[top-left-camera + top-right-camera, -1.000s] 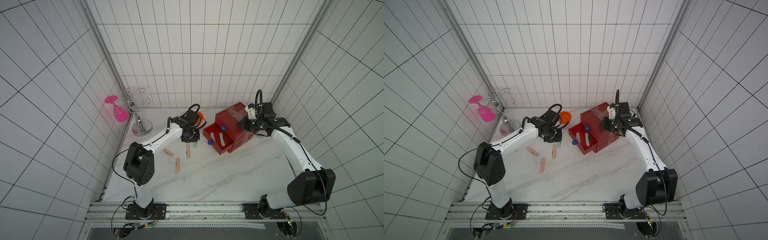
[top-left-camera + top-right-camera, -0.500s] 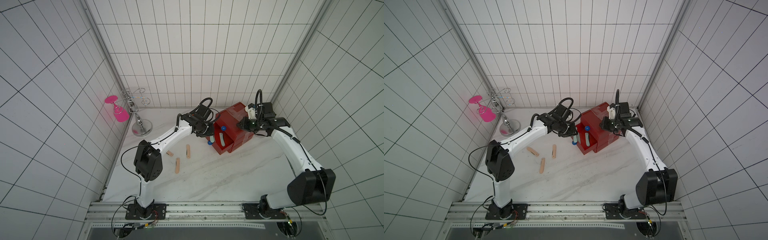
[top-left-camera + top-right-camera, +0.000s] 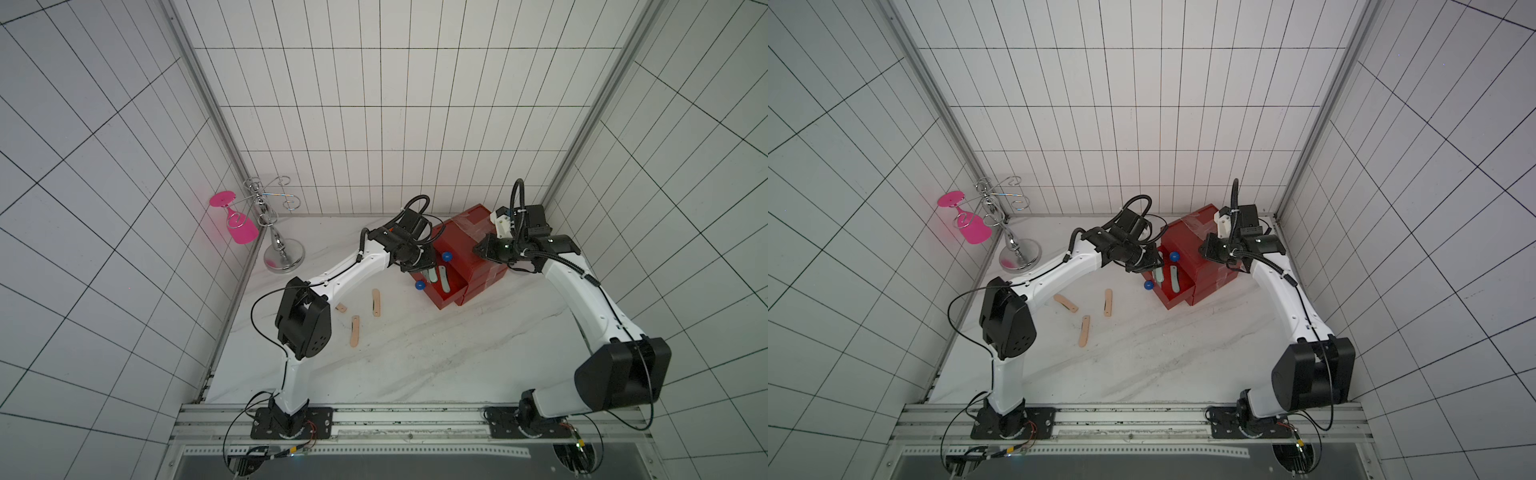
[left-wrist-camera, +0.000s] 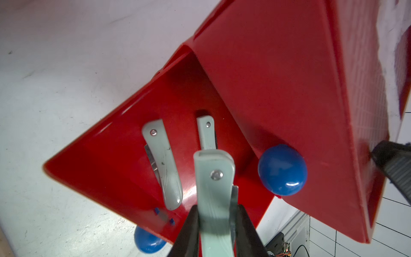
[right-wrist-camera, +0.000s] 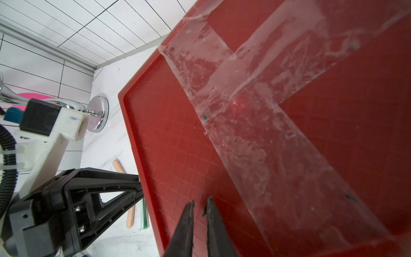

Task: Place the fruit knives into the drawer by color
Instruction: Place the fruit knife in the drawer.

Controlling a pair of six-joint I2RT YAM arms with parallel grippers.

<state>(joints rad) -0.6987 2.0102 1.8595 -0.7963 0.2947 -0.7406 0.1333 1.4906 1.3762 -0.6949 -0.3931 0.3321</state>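
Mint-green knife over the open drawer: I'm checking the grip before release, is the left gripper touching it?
Touching. The left wrist view shows the left gripper closed on the mint-green knife, both fingers pressed against its sides.

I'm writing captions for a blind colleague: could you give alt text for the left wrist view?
The left gripper, jaws closed on a mint-green fruit knife, holds it over the open red drawer, where two more pale green knives lie side by side. A blue ball knob sticks out from the shut drawer above it.
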